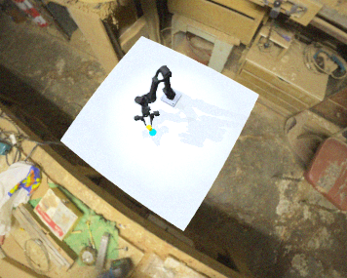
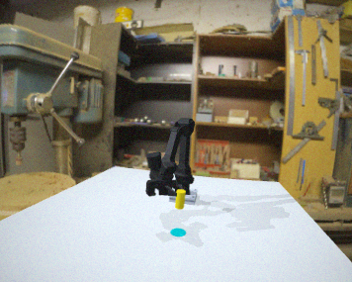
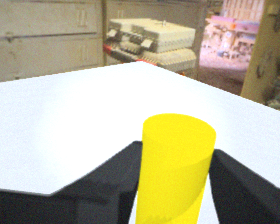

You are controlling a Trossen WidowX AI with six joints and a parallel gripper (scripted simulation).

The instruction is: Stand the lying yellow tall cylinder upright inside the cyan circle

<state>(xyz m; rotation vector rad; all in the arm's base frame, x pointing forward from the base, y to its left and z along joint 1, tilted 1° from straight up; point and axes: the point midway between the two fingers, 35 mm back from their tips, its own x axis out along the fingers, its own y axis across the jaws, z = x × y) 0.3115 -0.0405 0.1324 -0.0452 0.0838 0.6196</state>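
The yellow tall cylinder (image 1: 149, 128) (image 2: 180, 200) (image 3: 172, 175) is held close to upright, with a slight lean in the exterior view. My gripper (image 1: 148, 125) (image 3: 175, 153) is shut on it, one dark finger on each side in the wrist view. The cylinder appears to hang above the table, and its lower end is cut off in the wrist view. The cyan circle (image 1: 153, 133) (image 2: 178, 233) lies flat on the table, uncovered in the exterior view. It appears just beside the cylinder in the top view and below it in the exterior view. The circle is not visible in the wrist view.
The white table top (image 1: 183, 177) (image 2: 112, 248) (image 3: 85, 115) carries the arm's base (image 1: 172, 99), behind the cylinder as seen in the exterior view. Grey shadows lie around the circle and to its right in the exterior view. Workshop furniture stands beyond the table edges.
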